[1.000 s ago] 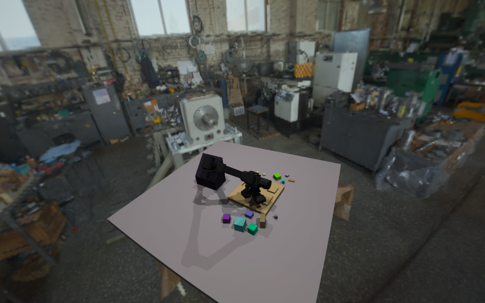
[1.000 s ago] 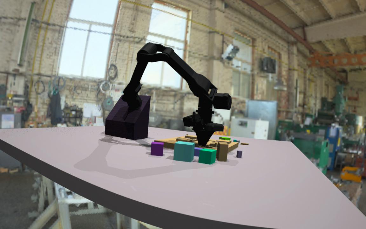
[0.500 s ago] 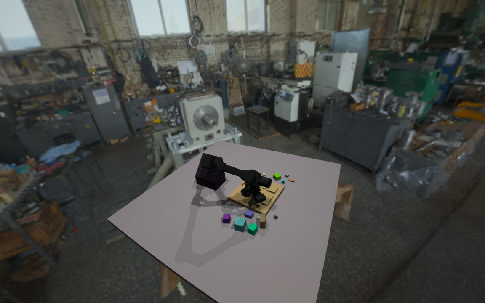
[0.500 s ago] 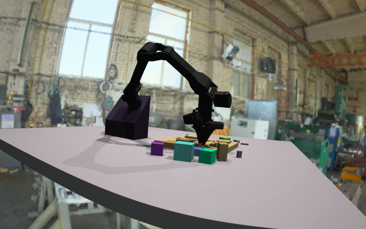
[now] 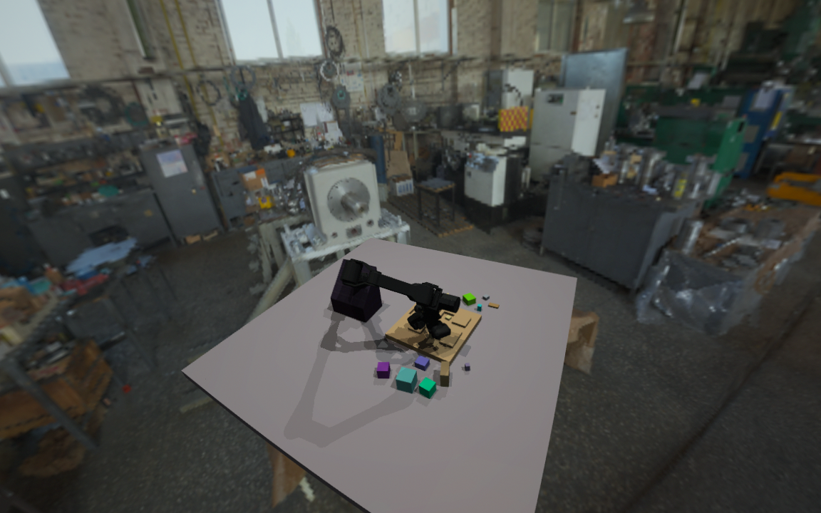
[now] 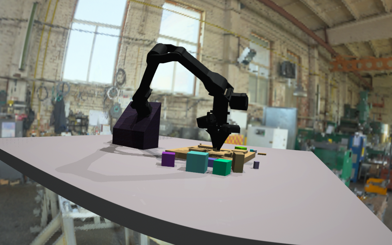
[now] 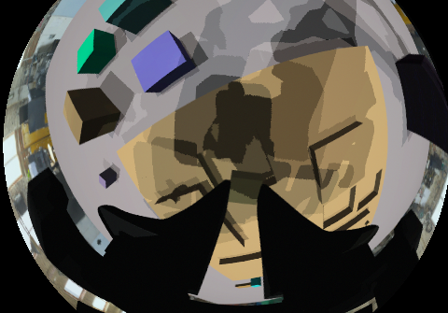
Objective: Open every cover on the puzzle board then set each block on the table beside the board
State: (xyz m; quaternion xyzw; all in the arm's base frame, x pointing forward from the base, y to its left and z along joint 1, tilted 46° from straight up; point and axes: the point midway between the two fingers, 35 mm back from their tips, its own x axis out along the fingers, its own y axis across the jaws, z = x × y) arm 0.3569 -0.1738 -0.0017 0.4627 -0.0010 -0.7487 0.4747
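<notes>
The tan puzzle board [image 5: 395,333] [image 7: 347,81] lies on the table, with thin plates and strips raised on it. One square cover [image 5: 462,322] shows on its right part. My gripper [image 6: 217,148] [image 7: 244,188] points straight down over the middle of the board. It is shut on a small olive block [image 7: 245,183], whose top sits between the fingertips. The fingertips are close to the board surface; whether the block is fully out of its well I cannot tell. The arm and its shadow hide much of the board in the top view, so which covers stand open is unclear.
In front of the board stand purple [image 5: 383,370], teal [image 5: 406,380], green [image 5: 427,387], blue-violet [image 5: 422,363] and tall brown [image 5: 444,373] blocks, plus a tiny violet one [image 5: 467,367]. Behind lie a lime block [image 5: 469,298], a cyan bit [image 5: 479,307] and a flat orange piece [image 5: 493,305].
</notes>
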